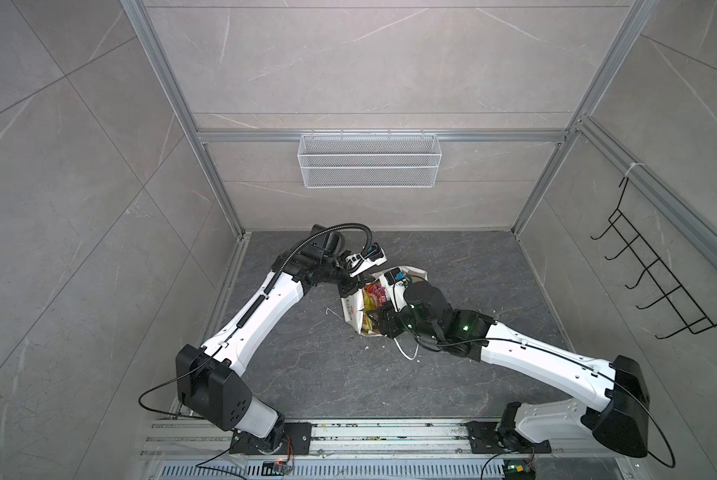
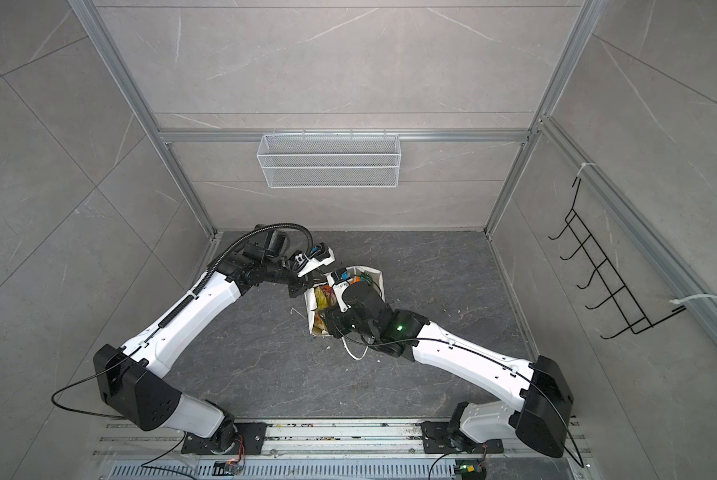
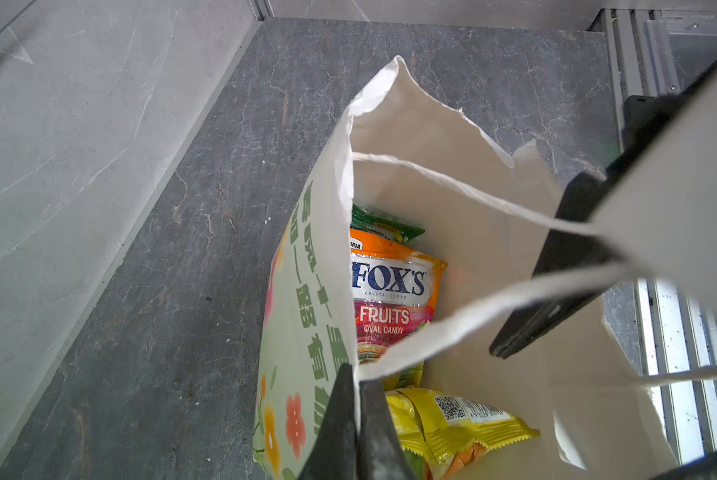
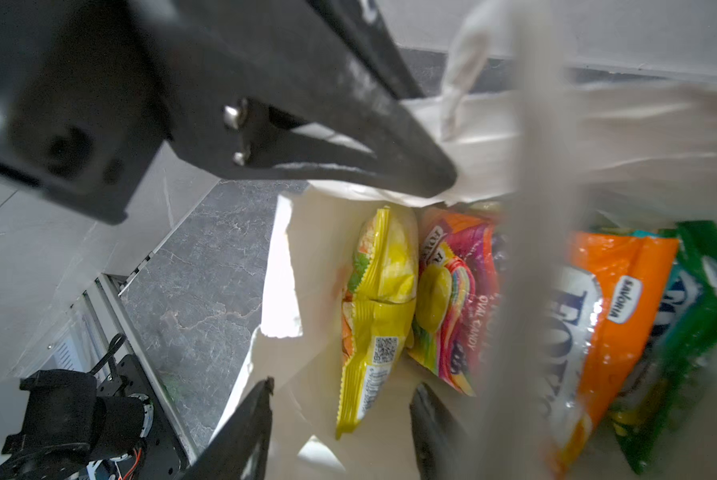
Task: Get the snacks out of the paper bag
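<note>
Grey stone-look tabletop [image 1: 348, 382], with the paper bag [image 1: 350, 309] standing at its middle, snacks [image 3: 390, 299] inside. Left gripper [image 3: 354, 374] is pinched tight on the rim; right gripper [image 4: 344, 388] hangs empty, jaws apart, above the yellow packet [image 4: 381, 291]. Cord handle [image 4: 527, 187] crossing the mouth could snag it.

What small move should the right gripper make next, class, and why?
Probably ease the right gripper further in and close on the yellow packet. Its jaws stand open on either side of that packet's end, and the left gripper, shut on the paper bag rim, holds the mouth open.
</note>
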Robot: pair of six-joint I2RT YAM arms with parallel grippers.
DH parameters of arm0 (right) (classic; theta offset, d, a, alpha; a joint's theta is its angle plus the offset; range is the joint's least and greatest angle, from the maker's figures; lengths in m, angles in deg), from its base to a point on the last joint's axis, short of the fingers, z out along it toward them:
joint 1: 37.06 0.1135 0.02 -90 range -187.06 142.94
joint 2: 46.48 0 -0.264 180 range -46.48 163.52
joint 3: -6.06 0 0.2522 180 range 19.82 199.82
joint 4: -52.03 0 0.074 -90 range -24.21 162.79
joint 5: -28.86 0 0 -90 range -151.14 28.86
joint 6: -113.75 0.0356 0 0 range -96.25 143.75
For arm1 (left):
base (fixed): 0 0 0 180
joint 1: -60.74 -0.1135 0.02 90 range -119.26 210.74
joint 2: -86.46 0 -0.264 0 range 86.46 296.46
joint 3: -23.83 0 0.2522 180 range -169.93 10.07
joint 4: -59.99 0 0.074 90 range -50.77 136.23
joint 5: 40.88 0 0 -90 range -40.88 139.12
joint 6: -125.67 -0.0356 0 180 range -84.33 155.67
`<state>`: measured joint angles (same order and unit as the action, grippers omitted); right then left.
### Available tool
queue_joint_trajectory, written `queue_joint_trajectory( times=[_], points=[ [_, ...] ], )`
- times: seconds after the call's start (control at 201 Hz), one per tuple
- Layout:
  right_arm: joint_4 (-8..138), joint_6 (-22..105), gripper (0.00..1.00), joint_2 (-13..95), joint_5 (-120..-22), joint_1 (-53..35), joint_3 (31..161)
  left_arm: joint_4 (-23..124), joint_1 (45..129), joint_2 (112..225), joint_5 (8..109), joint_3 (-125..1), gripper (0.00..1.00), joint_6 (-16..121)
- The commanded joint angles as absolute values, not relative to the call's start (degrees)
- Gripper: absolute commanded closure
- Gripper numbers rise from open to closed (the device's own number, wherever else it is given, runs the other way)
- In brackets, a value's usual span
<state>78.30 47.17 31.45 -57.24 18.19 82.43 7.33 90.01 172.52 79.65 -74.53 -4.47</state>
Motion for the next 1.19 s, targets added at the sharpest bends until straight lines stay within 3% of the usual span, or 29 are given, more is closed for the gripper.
queue_joint_trajectory(
  times=[0.0, 0.523, 0.697, 0.801, 0.886, 0.941, 1.035, 1.189],
  points=[
    [77.66, 51.46, 0.4, 34.44, -53.47, 18.79, 84.8, 11.67, 91.0, 168.73, 83.93, -74.77, 1.0, -5.97],
    [78.67, 55.96, 0.35, 43.82, -48.58, 19.06, 89.6, 13.28, 91.5, 167.24, 83.98, -72.66, 1.0, -5.84],
    [79.89, 56.51, 0.49, 45.8, -47.19, 19.07, 90.93, 13.46, 91.46, 166.99, 83.82, -72.25, 1.0, -5.9],
    [82.37, 56.47, 0.53, 47.62, -46.16, 19.07, 92.67, 13.57, 91.53, 166.99, 84.0, -72.17, 1.0, -5.88],
    [82.02, 56.73, 0.61, 47.86, -45.81, 19.1, 92.4, 13.6, 91.56, 166.91, 83.86, -72.18, 1.0, -5.95],
    [82.19, 56.8, 0.74, 48.38, -45.93, 18.96, 92.65, 13.71, 91.54, 166.79, 83.8, -72.13, 1.0, -5.97],
    [82.63, 56.49, 0.66, 48.58, -45.75, 19.05, 92.95, 13.79, 91.53, 166.61, 83.82, -72.0, 1.0, -6.15],
    [82.63, 55.9, 0.78, 48.08, -45.37, 18.93, 92.75, 14.32, 91.54, 166.61, 83.58, -71.6, 1.0, -5.98]
  ],
)
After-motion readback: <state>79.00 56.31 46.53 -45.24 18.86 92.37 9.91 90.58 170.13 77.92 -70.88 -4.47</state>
